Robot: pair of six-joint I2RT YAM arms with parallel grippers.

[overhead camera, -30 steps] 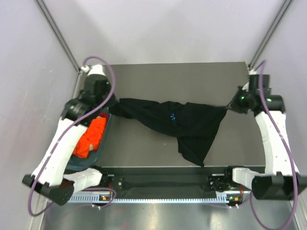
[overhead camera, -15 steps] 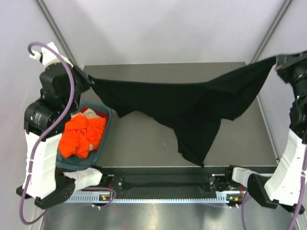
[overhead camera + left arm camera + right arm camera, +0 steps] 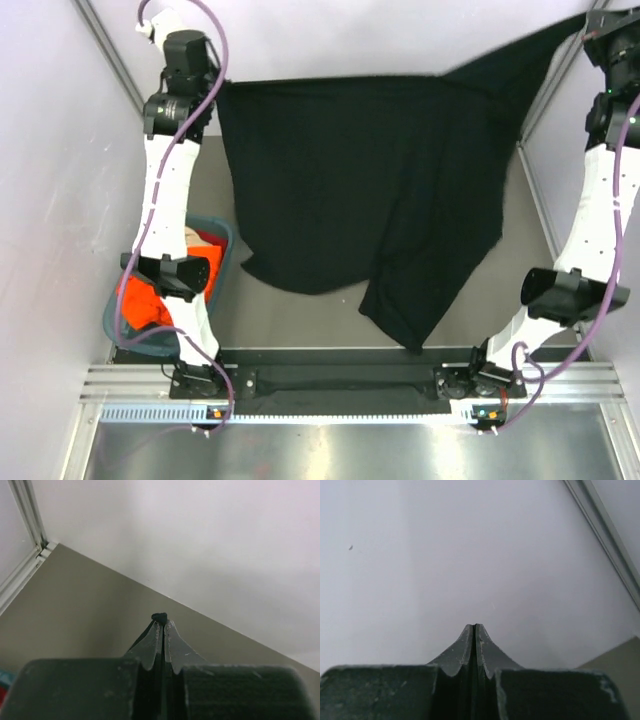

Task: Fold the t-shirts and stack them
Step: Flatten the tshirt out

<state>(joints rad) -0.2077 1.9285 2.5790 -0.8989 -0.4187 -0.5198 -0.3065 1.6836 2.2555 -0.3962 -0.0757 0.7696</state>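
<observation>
The grey table (image 3: 290, 320) is largely covered from above by the black t-shirt (image 3: 360, 190), which is held spread in the air as a wide sheet between the two raised arms, its top edge stretched across the far side and its lower part hanging in an uneven point toward the near edge. At the table's left side a teal basket (image 3: 222, 262) is seen, partly hidden by the left arm, and the orange t-shirt (image 3: 140, 300) is bunched inside it. The left gripper (image 3: 213, 88) is clenched on the shirt's upper left corner; in the left wrist view its fingers (image 3: 150, 647) are pressed together, with a small tuft of black cloth pinched at the tips. The right gripper (image 3: 592, 27) is clamped on the upper right corner, and its jaws are seen fully pressed together in the right wrist view.
</observation>
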